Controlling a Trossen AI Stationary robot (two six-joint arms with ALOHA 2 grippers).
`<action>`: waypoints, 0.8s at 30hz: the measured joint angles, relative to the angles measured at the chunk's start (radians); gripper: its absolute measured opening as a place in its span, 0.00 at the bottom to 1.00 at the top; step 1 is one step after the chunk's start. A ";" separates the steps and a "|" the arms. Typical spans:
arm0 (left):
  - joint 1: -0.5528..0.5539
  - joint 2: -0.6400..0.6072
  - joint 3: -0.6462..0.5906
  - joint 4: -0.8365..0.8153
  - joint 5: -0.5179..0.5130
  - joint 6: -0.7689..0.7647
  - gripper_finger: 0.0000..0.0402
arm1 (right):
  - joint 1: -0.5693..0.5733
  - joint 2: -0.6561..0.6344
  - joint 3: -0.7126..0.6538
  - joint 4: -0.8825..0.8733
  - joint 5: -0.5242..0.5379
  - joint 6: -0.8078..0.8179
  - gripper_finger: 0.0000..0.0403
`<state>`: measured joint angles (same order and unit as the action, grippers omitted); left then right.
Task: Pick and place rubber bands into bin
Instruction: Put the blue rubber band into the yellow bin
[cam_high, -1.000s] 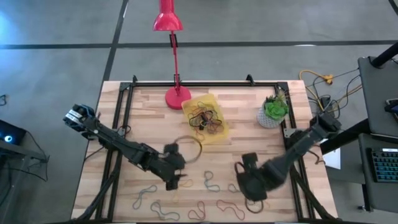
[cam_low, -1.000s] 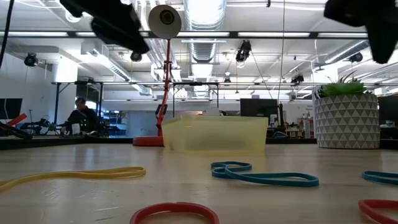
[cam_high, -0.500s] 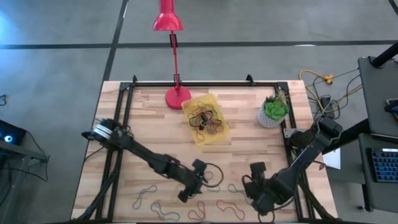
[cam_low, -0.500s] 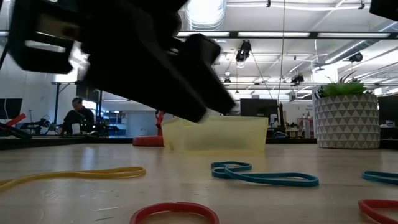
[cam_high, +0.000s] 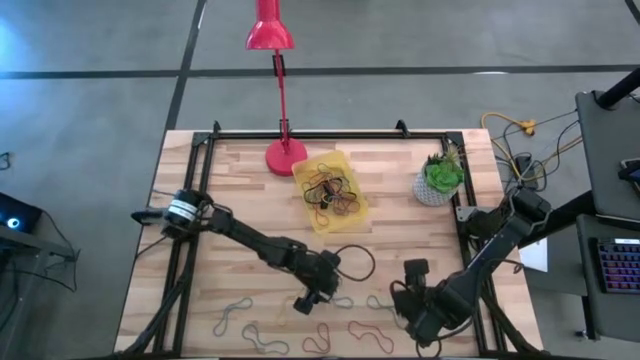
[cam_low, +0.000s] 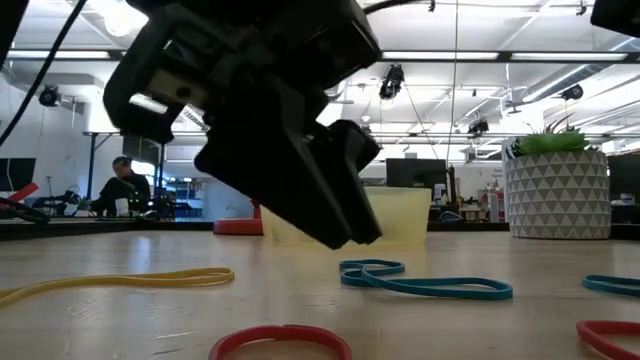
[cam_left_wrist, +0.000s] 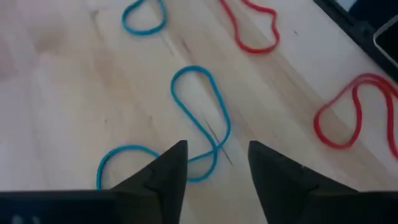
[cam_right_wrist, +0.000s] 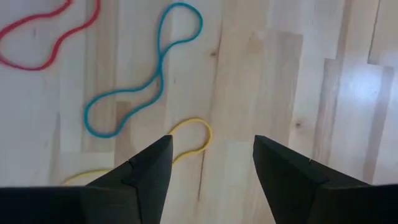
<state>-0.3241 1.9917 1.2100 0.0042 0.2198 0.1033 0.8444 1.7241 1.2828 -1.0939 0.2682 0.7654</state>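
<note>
**2 tools low over loose bands, bin far back**

Along the near edge of the wooden surface lie scattered rubber bands: red, blue and yellow loops, flat on the wood. In the low view a red loop is nearest, with a yellow one to its left and a blue one beyond it.

The left tool hangs low over the near middle. Its wrist view shows the 2 fingers apart, straddling a twisted blue band without clamping it; 2 red loops lie nearby.

The right tool sits near the right of the near edge. Its fingers stand apart with nothing between them; past them lie a blue figure-8 band, a yellow one and a red one.

Farther back, at the middle, the yellow bin holds a tangle of bands. Just left of it stands a red lamp, to its right a potted plant.
</note>
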 joint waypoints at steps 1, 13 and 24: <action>0.000 0.000 -0.003 0.011 -0.001 0.024 0.36 | 0.000 0.000 -0.004 -0.002 0.003 0.001 0.52; -0.008 0.073 0.009 0.054 -0.002 0.092 0.34 | 0.000 0.000 -0.072 -0.002 -0.008 0.074 0.52; -0.017 0.101 0.063 -0.050 -0.010 0.060 0.18 | 0.002 0.000 -0.073 -0.002 -0.057 0.074 0.52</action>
<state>-0.3412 2.0922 1.2732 -0.0460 0.2103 0.1629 0.8463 1.7241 1.2094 -1.0954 0.2111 0.8391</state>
